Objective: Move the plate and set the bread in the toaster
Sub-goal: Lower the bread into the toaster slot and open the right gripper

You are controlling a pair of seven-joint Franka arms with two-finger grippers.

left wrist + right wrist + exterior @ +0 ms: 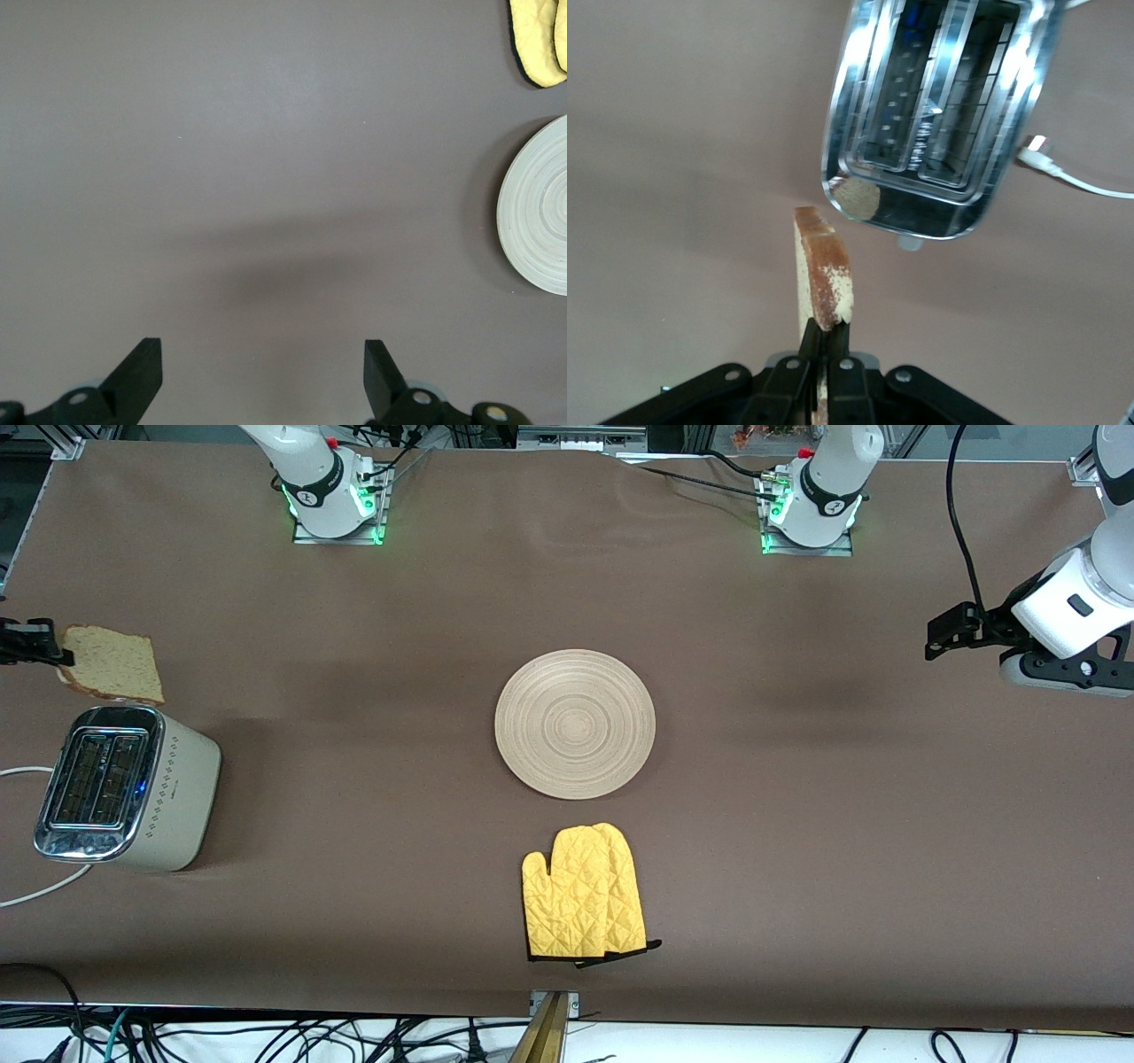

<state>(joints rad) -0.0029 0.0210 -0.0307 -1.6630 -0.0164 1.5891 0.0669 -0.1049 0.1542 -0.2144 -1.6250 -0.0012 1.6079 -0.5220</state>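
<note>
Bread slice [113,662] is pinched by the closed right end effector [824,350] in the air just beside the toaster [133,797] – slots empty, insertion left – while the plate [575,724] sits mid-counter; left end effector [261,376] waits wide open, empty.

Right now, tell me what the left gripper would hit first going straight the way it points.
Likely bare table: the open left gripper hangs over it, with the plate off to one side.

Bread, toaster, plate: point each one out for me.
bread [113,662], front view, middle of the slice's face.
toaster [182,802], front view, cream side wall.
plate [575,724], front view, centre of its rings.
</note>
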